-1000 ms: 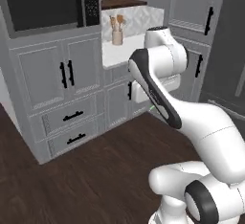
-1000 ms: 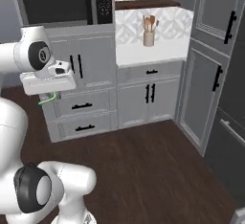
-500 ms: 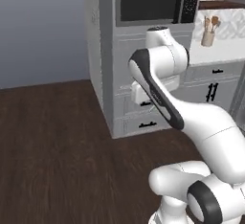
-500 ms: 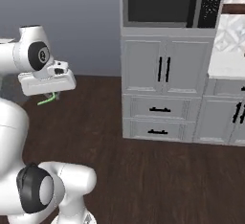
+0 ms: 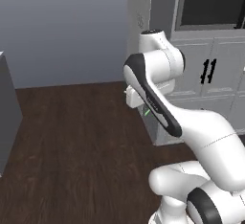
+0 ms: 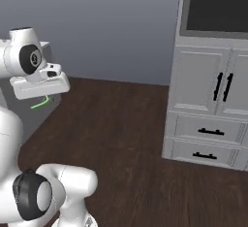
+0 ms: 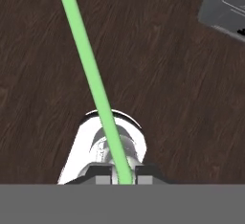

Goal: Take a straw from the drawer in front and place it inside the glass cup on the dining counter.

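Note:
My gripper (image 7: 123,172) is shut on the straw (image 7: 91,74), a thin light-green tube that runs from between the fingertips up to the top left of the hand view, over dark wood floor. From the right base, the straw (image 6: 42,103) pokes out under the white hand (image 6: 40,85), held at about chest height on the left. In the left base view a short green piece of the straw (image 5: 147,112) peeks from behind the arm. The glass cup is out of view.
A tall grey cabinet (image 6: 213,75) with a dark oven, black-handled doors and two closed drawer fronts (image 6: 209,133) stands to the right. A grey block (image 5: 5,113) sits at the left edge. Dark wood floor (image 5: 76,137) lies open between them.
The whole picture has swung, so the base has turned: the cabinets have slid to the right and bare wall and floor have come in. The straw stays in the shut gripper.

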